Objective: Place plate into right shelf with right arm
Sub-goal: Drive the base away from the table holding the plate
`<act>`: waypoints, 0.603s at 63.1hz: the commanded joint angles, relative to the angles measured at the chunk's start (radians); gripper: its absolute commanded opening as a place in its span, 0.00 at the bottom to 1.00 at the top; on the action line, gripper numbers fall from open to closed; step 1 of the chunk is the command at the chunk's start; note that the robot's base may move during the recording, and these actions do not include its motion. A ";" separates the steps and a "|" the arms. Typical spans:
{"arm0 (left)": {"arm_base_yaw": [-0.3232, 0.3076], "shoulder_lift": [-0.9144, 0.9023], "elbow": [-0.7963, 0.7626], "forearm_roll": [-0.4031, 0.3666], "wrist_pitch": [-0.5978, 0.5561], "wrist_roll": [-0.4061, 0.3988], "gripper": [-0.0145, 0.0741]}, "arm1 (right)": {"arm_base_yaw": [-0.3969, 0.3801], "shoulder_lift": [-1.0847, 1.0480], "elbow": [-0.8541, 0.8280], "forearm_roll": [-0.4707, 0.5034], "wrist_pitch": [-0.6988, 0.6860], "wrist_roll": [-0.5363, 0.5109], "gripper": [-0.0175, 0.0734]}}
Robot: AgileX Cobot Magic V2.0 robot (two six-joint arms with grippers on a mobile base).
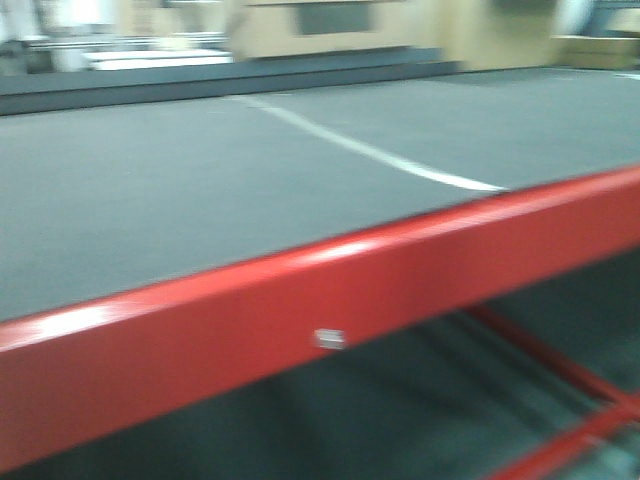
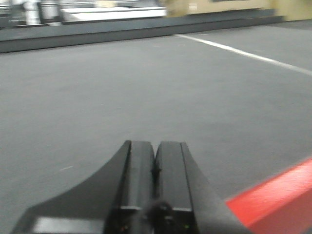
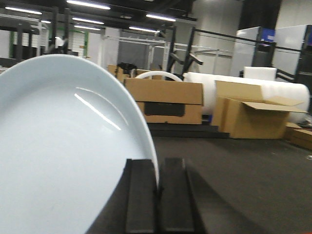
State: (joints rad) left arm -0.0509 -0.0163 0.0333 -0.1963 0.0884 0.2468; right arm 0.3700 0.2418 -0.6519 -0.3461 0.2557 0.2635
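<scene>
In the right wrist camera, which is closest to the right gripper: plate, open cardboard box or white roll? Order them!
1. plate, on the left, clamped in the right gripper.
2. open cardboard box, farther off on the right.
3. white roll, on the right, behind that box.

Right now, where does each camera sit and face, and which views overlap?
Front view: faces forward over a red beam onto a grey surface with a white line; no robot parts show.
Left wrist: behind the left jaws, shut and empty, low over that surface.
Right wrist: behind the right jaws, which pinch the plate rim, facing cardboard boxes.
Shared: front and left wrist both show beam, surface and line.
</scene>
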 commanded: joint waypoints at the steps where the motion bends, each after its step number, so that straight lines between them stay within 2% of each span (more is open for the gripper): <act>1: -0.001 -0.012 0.008 -0.004 -0.083 -0.002 0.11 | -0.003 0.012 -0.026 -0.020 -0.084 -0.002 0.25; 38: -0.001 -0.012 0.008 -0.004 -0.083 -0.002 0.11 | -0.003 0.012 -0.026 -0.020 -0.084 -0.002 0.25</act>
State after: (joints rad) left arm -0.0509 -0.0163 0.0333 -0.1963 0.0884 0.2468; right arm 0.3700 0.2418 -0.6519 -0.3477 0.2557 0.2635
